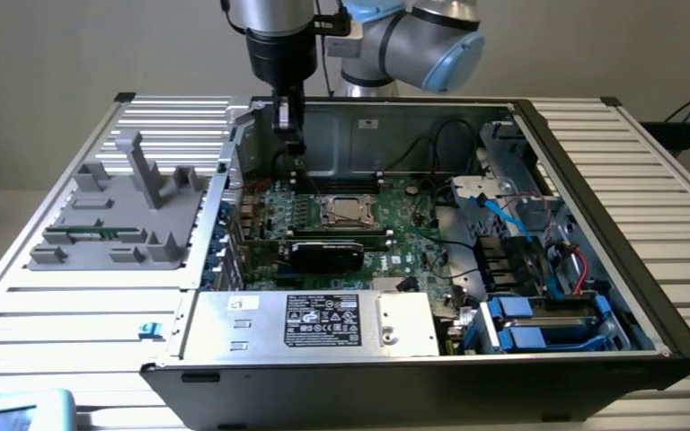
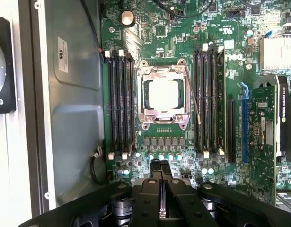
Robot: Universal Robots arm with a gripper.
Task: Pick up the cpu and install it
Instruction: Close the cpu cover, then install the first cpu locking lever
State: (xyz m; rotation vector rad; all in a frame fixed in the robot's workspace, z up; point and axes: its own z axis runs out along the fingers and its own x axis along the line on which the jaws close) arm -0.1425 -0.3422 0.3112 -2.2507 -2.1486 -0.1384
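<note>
Wrist view is showing the silvery cpu (image 2: pixel 163 93) sitting in its socket frame (image 2: pixel 164 121), memory slots (image 2: pixel 120 101) flanking; claw (image 2: pixel 160 164) hovering shut, empty.

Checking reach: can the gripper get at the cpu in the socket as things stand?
Probably from above: nothing covers the cpu. But the socket frame hugs its edges, and the gripper hangs shut, off to one side.

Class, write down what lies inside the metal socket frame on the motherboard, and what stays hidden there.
A pale, flat square, the cpu, lies inside the socket frame. The socket floor beneath it is covered, so its contacts cannot be seen.
</note>
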